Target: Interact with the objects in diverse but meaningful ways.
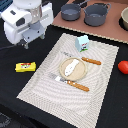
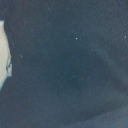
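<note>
Fish piece [image 1: 72, 65] lies on the plate [image 1: 80, 74]; milk carton [image 1: 82, 43] stands beside it.

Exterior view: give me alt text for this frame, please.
A place setting on a striped mat: fish piece on a tan plate, knife and fork beside it, milk carton behind. Yellow box lies off the mat, tomato at the exterior view's right, robot arm above.

Glossy red tomato [image 1: 123, 66], woven cloth placemat [image 1: 47, 75], matt grey pots [image 1: 96, 14]

The white-and-green milk carton [image 1: 82, 43] is standing upright, the flat yellow rectangular box [image 1: 25, 66] lying nearest the gripper [image 1: 31, 40], the round red tomato [image 1: 123, 67] sitting farthest away.
</note>
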